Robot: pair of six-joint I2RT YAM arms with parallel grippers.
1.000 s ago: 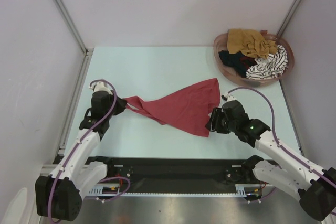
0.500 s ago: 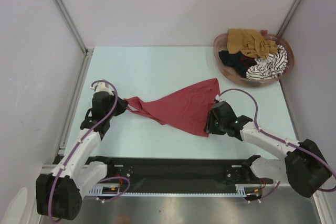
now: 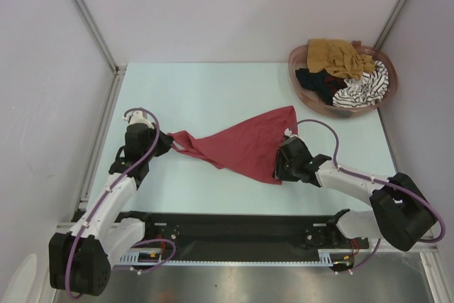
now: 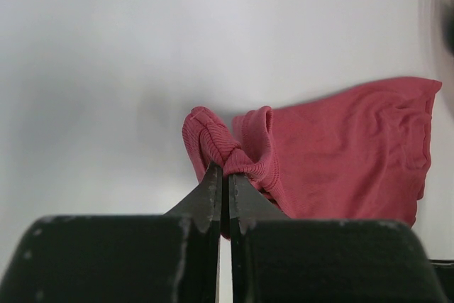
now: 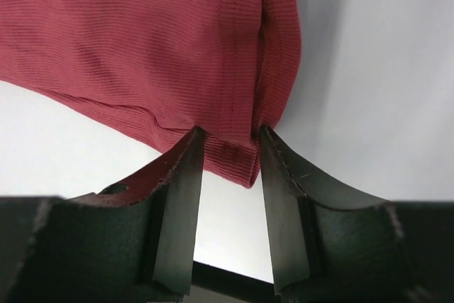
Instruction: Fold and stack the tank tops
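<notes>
The left end effector (image 3: pixel 163 141) is clamped shut on a bunched strap of the dark red ribbed cloth tank top (image 3: pixel 245 143); in the left wrist view its jaws (image 4: pixel 221 175) meet with the red fold pinched between them. The right end effector (image 3: pixel 280 168) stands with its jaws apart, and the right wrist view shows its tips (image 5: pixel 229 136) straddling a stitched hem corner of the garment, not pressed together on it. The red tank top lies on the pale blue-green desk (image 3: pixel 213 90), in the near half, narrow toward the left edge and widening toward the right. In the far right corner sits a pinkish-brown oval plastic basket (image 3: pixel 296 83) holding a mustard-brown cloth top (image 3: pixel 337 56), a black one (image 3: pixel 316 79) and a black-and-white striped one (image 3: pixel 365 89), all crumpled together
</notes>
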